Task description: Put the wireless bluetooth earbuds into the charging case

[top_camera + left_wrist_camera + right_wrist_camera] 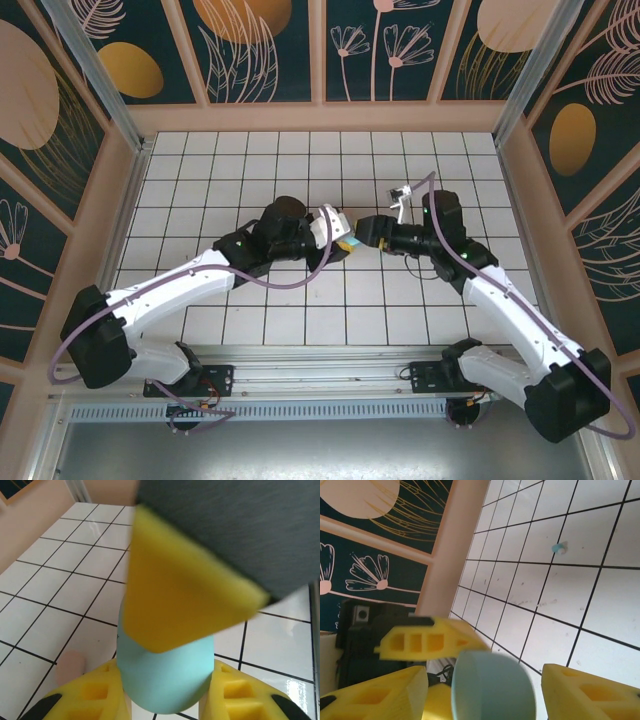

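Observation:
The teal charging case (165, 680) sits between my left gripper's (165, 692) yellow fingers (95, 697), which are shut on its sides. In the top view both grippers meet over the middle of the tiled floor, the left gripper (338, 243) facing the right gripper (364, 232) with the case (350, 243) between them. In the right wrist view the case's rounded end (492, 685) lies inside my right gripper (482, 676), whose jaws stand open with a gap beside the right finger (590, 695). One light blue earbud (560, 547) lies on a tile farther off. A small blurred pink bit (70, 666) lies on the floor left of the case.
The floor (250, 170) is white tile with dark grout, bounded by a peach wall base (455, 555) and patterned panels. The right gripper's finger (185, 595) and dark body hang just above the case in the left wrist view. Purple cables (300, 280) trail along both arms.

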Tool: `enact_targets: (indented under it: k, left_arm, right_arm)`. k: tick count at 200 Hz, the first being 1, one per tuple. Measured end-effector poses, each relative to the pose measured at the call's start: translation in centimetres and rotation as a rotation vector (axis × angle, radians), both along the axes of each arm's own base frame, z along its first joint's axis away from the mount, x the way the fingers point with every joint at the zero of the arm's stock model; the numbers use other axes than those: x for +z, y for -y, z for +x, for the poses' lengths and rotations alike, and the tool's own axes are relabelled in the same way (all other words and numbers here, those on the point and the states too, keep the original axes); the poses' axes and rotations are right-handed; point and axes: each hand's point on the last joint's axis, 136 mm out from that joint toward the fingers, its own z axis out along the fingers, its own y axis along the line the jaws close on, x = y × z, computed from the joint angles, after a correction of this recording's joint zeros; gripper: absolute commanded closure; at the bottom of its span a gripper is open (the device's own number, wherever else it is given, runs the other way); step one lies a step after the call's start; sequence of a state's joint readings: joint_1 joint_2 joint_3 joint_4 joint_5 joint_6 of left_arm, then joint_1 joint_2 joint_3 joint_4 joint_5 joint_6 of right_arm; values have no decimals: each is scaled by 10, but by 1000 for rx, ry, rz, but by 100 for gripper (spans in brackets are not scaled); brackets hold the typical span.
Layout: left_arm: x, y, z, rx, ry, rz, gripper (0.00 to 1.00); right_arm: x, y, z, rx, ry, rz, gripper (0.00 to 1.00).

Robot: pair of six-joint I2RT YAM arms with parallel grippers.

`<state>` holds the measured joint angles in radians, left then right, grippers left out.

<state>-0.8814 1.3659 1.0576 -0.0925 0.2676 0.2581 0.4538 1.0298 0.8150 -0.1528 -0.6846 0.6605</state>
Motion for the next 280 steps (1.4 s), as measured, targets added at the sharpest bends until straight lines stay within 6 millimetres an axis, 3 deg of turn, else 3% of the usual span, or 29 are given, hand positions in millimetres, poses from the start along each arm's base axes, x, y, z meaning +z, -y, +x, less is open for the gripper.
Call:
enact_targets:
  k: [35,72,87,107,121,180,233,280]
  left_arm:
    - [5,-7,-7,-10,-10,10,77]
    - [11,-14,-7,-4,-17,-1,73]
    - [16,-16,-6,-9,-24,-21,64]
    - [23,-20,-4,-2,-45,-56,35]
    - [32,-24,4,28,-43,-95,29]
    - [53,-46,3,64,-35,-364,27]
    - [66,-31,-3,-34,-47,-501,31]
    - [66,-22,-5,-91,-64,-532,45]
  right_arm:
    - [4,-9,-5,30,-29,16,75]
    - [10,-14,-6,25,-76,51,83]
    - [15,-16,-5,22,-84,70,83]
    - [23,-20,-5,18,-98,107,84]
    - [28,-21,-4,7,-116,137,86]
    - [47,-21,6,-73,-195,288,87]
    - [63,-26,5,-72,-232,375,87]
    - [67,-31,3,-61,-247,396,87]
